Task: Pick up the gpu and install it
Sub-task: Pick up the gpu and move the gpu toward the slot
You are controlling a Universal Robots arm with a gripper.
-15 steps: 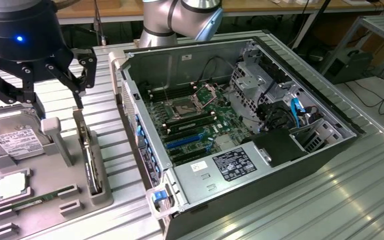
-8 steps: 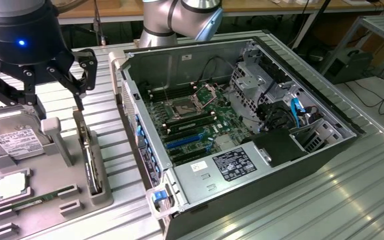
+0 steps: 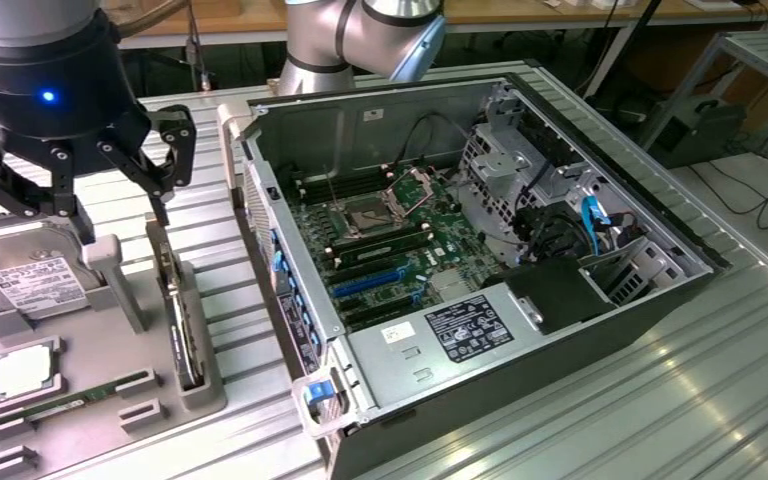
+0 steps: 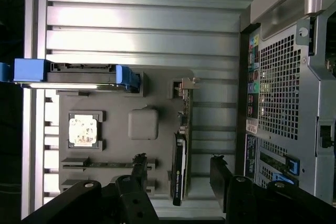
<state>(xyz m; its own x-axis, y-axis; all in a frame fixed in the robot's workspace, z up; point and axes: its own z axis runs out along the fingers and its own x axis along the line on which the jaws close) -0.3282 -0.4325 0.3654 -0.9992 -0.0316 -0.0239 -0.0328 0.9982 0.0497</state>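
Note:
The gpu (image 3: pixel 180 320) stands on its long edge in a slot of the grey parts holder (image 3: pixel 117 290), a thin dark card with its metal bracket at the far end. My gripper (image 3: pixel 123 220) hangs open above the holder's far end, close over the card's bracket end. In the wrist view the gpu (image 4: pixel 181 145) runs between my two black fingers (image 4: pixel 139 169), with the gripper (image 4: pixel 178 174) open and a gap on each side of the card. Nothing is held.
The open computer case (image 3: pixel 651 215) lies on the metal table at the exterior view's right, motherboard (image 3: pixel 398 245) with blue slots (image 3: pixel 368 285) exposed. On the holder sit a hard drive (image 3: pixel 31 285), a processor (image 3: pixel 24 370) and a green memory stick (image 3: pixel 71 405).

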